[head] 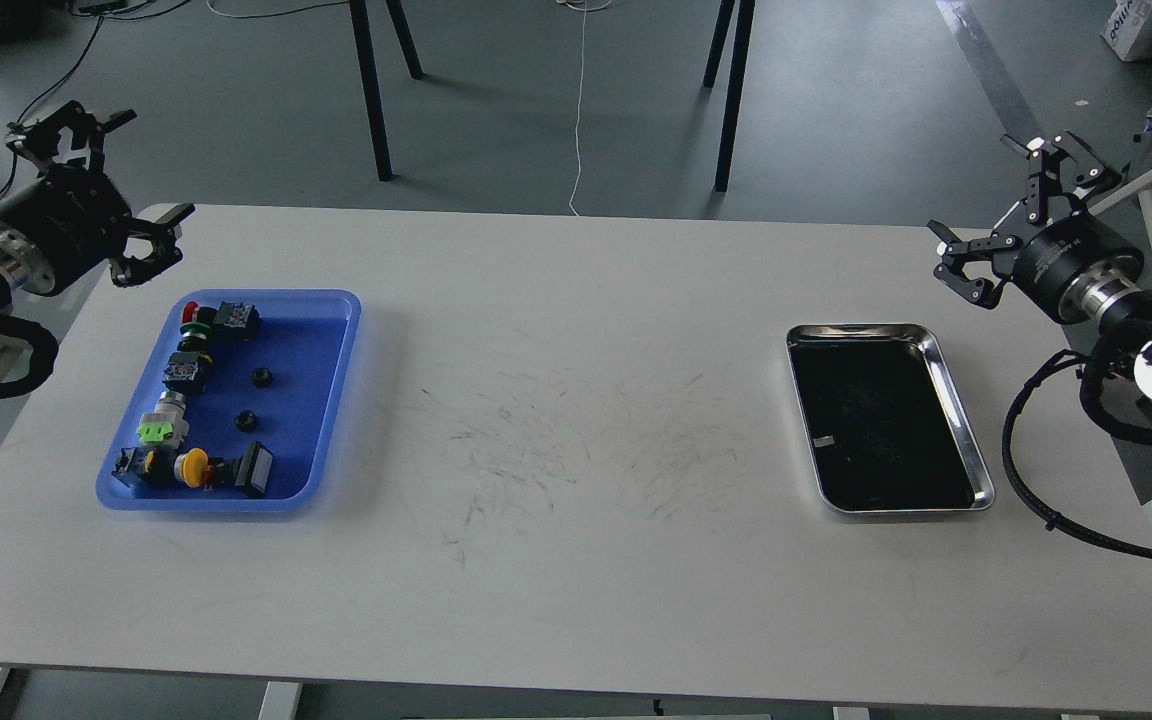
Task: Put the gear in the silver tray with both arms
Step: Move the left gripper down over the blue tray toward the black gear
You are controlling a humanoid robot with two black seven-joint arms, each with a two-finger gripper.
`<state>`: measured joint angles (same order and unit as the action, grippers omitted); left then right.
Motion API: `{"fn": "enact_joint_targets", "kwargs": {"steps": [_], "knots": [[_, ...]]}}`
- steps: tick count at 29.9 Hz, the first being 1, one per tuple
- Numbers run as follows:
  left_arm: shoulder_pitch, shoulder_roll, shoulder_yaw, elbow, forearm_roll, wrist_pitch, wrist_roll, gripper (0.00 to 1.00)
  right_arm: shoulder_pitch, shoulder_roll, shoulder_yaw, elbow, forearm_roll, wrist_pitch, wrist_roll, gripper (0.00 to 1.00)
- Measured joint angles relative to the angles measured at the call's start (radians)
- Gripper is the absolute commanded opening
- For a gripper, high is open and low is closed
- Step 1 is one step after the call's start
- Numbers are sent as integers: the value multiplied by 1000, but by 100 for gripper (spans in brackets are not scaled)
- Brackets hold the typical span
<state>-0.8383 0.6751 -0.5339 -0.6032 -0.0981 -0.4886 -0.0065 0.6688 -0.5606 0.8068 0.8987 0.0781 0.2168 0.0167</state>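
The silver tray (861, 329) lies on the right side of the white table (576, 290), its dark inside bare apart from a small pale reflection. Two small black round gears (262, 377) (247, 421) rest inside the blue tray (314, 345) at the left. My left gripper (111, 185) hovers open above the table's far left corner, just beyond the blue tray, holding nothing. Over the far right edge, behind the silver tray, my right gripper (1001, 210) is open and holds nothing.
Along the blue tray's left side sit several push-button switches, among them a red one (192, 310), a green one (158, 431) and a yellow one (194, 465). Black stand legs (376, 110) rise on the floor behind the table. Black cable (1036, 500) loops off my right arm.
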Motion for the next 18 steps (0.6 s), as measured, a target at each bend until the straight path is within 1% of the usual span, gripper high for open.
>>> {"fn": "enact_joint_targets", "kwargs": {"steps": [3,9,18], "knots": [[-2,-4,0,12,1,0,0,99,5,34,0,-27,0,2,0,99],[-4,-17,0,15,1,0,0,99,46,58,0,-86,0,8,2,99],[0,-25,13,-3,5,0,-1,99,84,92,-59,-104,0,10,4,99]]}}
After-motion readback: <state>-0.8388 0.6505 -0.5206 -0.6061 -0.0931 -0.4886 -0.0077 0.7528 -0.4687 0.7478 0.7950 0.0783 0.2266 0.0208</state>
